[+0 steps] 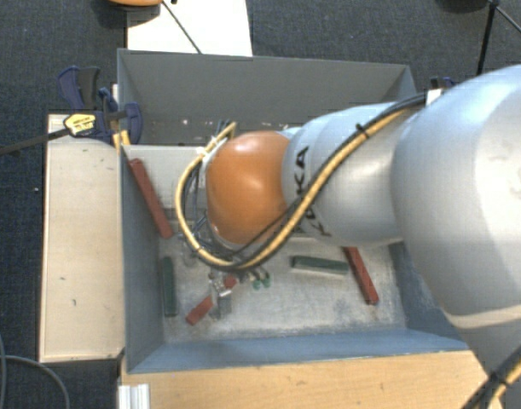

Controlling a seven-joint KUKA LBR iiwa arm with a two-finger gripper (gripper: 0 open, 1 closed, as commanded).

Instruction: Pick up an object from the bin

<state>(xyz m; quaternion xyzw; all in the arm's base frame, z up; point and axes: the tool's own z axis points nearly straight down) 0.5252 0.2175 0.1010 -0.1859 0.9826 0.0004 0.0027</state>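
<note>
Near the front wall of the bin (269,348), you see the gripper (219,298) low at the end of a short red-brown stick (199,313); whether it is spread or pinching, you cannot tell. Left of it lies a dark green stick (168,286); to the right, a green bar (320,265) and a red stick (361,276). Farther back, a long red stick (149,198) lies along the left wall.

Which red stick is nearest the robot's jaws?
The short red stick at the front of the bin, by the jaws; the left stick and right stick lie farther.

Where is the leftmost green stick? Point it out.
The green stick lies front-left in the bin, below the long red stick, left of the gripper.
</note>
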